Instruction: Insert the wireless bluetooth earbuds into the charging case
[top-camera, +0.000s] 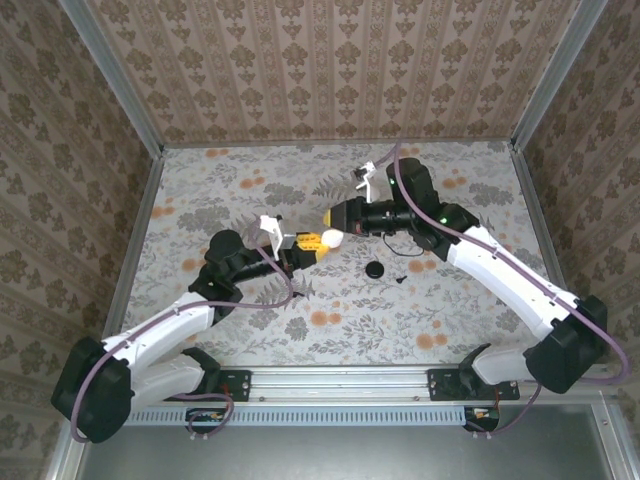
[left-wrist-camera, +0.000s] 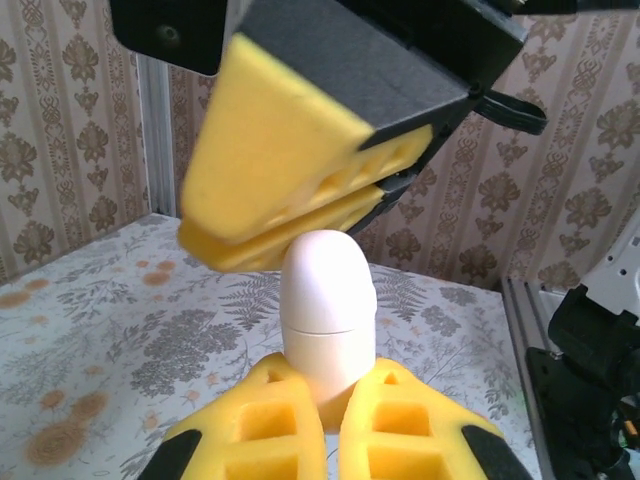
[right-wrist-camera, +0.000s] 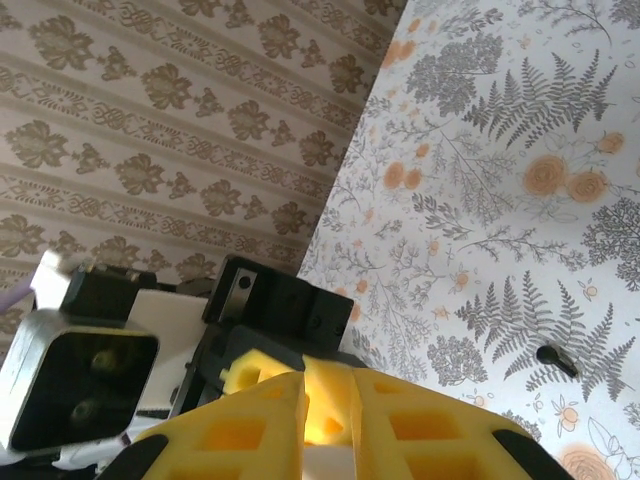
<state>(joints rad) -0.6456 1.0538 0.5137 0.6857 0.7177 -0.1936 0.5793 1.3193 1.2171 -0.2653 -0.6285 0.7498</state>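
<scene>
Left end effector (left-wrist-camera: 335, 388) grips charging case (left-wrist-camera: 328, 300) — right end effector (left-wrist-camera: 218, 244) at lid.

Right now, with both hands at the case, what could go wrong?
1. The left hand grips the case only by its lower end; a push from the right hand at its top could tip it out.
2. If it falls, it could hit the earbud or disc on the table.

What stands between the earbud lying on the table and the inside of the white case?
Its own lid: the case is shut, its seam closed. The left claw grips its base and the right claw sits at the lid end. The earbud lies on the table, apart from both claws.
</scene>
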